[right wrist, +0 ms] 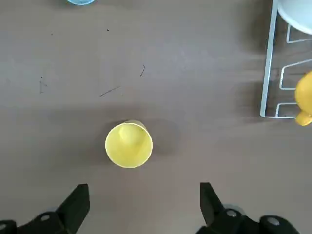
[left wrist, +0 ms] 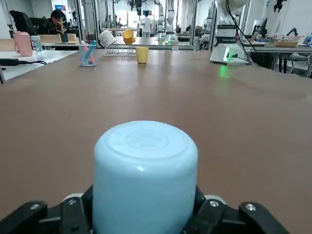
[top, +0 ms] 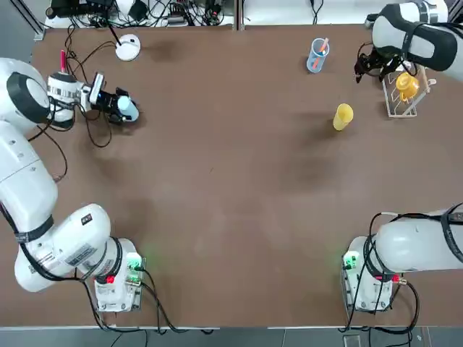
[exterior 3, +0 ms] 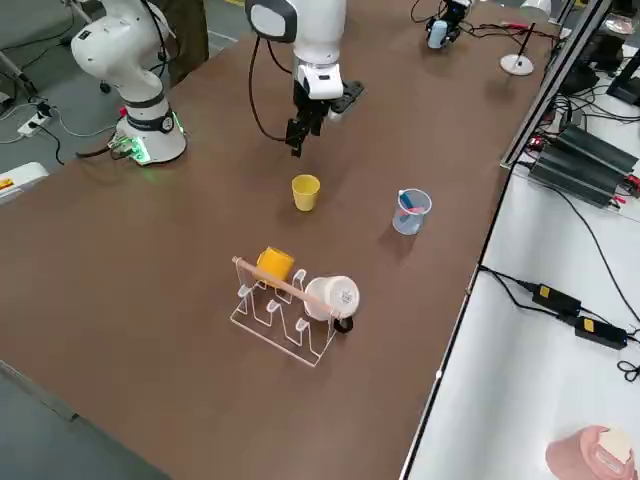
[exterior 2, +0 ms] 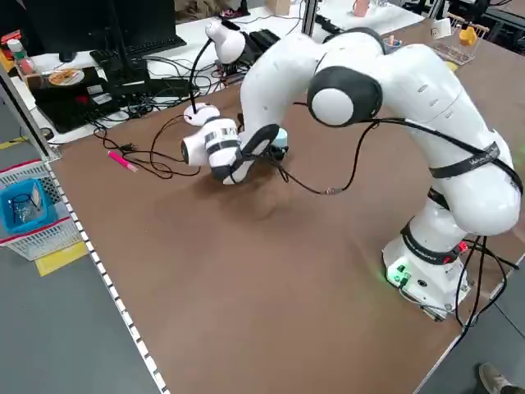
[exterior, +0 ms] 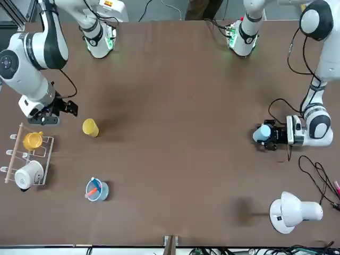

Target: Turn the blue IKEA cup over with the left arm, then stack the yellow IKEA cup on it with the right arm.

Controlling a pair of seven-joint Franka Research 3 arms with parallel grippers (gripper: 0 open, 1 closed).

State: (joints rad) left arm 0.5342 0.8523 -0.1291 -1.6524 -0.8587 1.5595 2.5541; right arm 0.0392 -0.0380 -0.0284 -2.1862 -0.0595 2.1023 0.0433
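Observation:
The blue IKEA cup (top: 127, 107) sits at the table's far left, with my left gripper (top: 120, 108) reaching in level from the left and shut on its sides. In the left wrist view the cup (left wrist: 145, 175) fills the space between the black fingers (left wrist: 207, 210); its closed base shows and its mouth is hidden. The yellow IKEA cup (top: 343, 116) stands upright at the far right, mouth up. My right gripper (top: 364, 66) hangs open above the table just beyond it, and the cup (right wrist: 128, 145) lies a little ahead of its spread fingers (right wrist: 73, 204), untouched.
A white wire rack (top: 403, 97) with an orange-yellow mug (top: 408, 85) stands at the far right edge. A see-through blue tumbler (top: 317, 55) with pink sticks is behind the yellow cup. A white round lamp base (top: 128, 47) and cables (top: 94, 134) lie near the left gripper.

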